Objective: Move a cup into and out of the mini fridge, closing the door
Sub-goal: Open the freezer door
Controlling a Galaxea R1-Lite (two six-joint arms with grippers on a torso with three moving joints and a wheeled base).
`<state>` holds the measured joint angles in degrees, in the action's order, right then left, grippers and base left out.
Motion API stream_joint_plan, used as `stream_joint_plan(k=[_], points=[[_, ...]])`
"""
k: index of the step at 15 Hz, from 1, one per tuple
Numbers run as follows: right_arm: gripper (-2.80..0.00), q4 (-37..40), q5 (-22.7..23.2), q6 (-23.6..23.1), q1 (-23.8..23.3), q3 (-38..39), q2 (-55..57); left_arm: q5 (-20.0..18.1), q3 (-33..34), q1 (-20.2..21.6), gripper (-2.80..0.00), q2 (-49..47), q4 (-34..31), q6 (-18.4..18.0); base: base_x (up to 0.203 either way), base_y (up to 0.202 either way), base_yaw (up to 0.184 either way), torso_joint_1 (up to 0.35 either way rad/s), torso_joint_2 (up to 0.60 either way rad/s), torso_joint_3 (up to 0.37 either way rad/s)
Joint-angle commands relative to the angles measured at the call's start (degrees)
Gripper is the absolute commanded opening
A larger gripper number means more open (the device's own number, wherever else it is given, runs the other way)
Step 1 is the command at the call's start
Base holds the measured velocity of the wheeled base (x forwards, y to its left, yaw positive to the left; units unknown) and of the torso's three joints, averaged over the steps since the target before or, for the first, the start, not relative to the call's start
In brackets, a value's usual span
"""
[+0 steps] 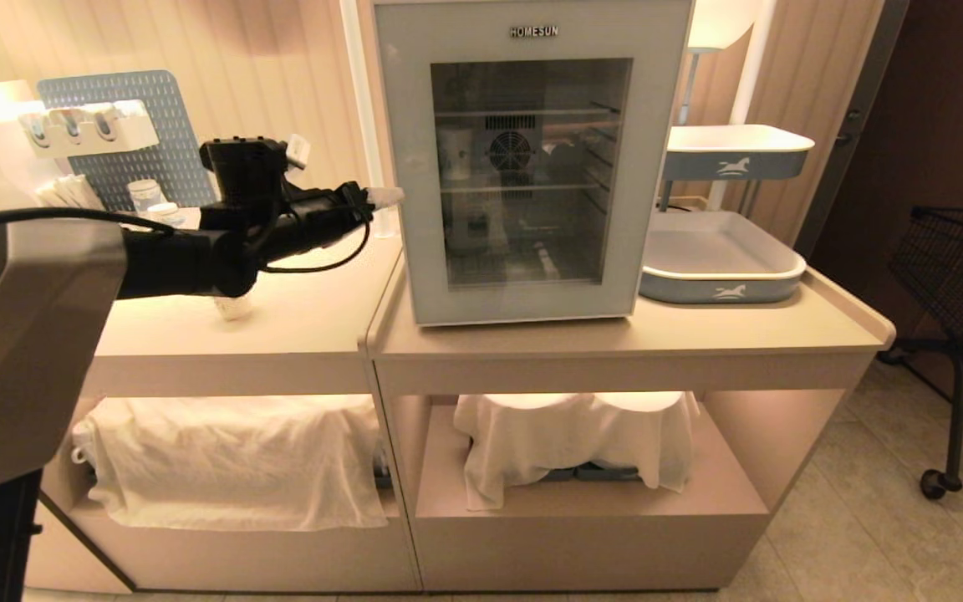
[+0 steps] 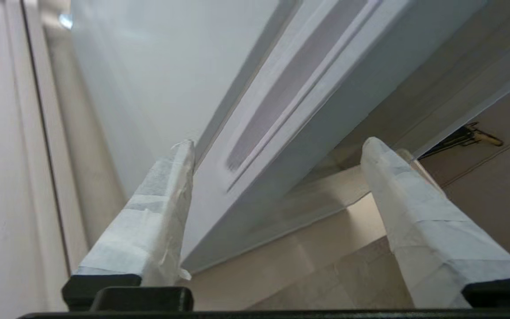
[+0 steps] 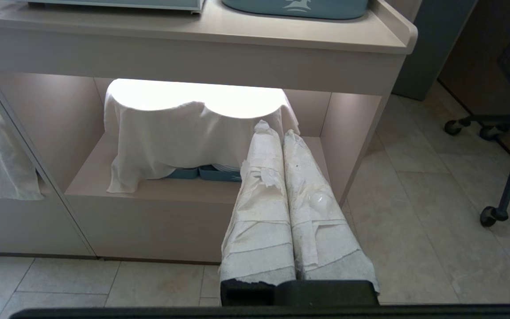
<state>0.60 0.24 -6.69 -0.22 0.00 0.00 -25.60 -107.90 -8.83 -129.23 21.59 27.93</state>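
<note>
**Lining Up on the Fridge Door, Cup Waiting Off to the Side**

Reaching across with the left gripper (image 1: 385, 197), jaws spread wide and holding nothing. Sitting right at the left edge of the door (image 1: 406, 167), one finger toward the white side wall of the mini fridge (image 2: 126, 79), the other out past the door's front face. Showing the grooved recess of the door edge between them in the left wrist view. Door shut flat against the cabinet, wire shelves and fan dim behind the glass.

Hanging low in front of the lower shelf with the right gripper (image 3: 276, 130), jaws pressed together, empty, idle.

Spotting what looks like the cup (image 1: 233, 308) on the left surface (image 1: 314, 326), just below the left forearm. Mostly hidden, print impossible to read.

Judging by the paper: feather-light, thin-walled, quick to crumple or tip. Best taken around mid-wall with a soft squeeze, kept upright, never pinched at the rim. Expecting more fight from the door: rigid, smooth, likely held by a seal, so best caught at that edge recess.
</note>
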Motion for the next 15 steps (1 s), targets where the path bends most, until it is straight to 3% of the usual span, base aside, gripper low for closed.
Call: stream_joint_plan(k=[1, 9, 15], points=[[-2.80, 0.02, 0.02, -0.06, -0.01, 1.05, 0.00, -0.31, -1.84, -0.88, 0.00, -1.11, 0.42, 0.20, 0.000, 0.000, 0.000, 0.000, 0.00, 0.000], [-2.80, 0.02, 0.02, -0.07, 0.04, 1.05, 0.00, -0.33, -2.34, -1.48, 0.00, -1.11, 3.74, -0.60, 0.000, 0.000, 0.000, 0.000, 0.00, 0.000], [-2.80, 0.02, 0.02, -0.07, 0.02, 1.05, 0.00, -0.26, -2.58, -4.22, 0.00, -1.64, 7.50, -2.86, 0.000, 0.000, 0.000, 0.000, 0.00, 0.000]])
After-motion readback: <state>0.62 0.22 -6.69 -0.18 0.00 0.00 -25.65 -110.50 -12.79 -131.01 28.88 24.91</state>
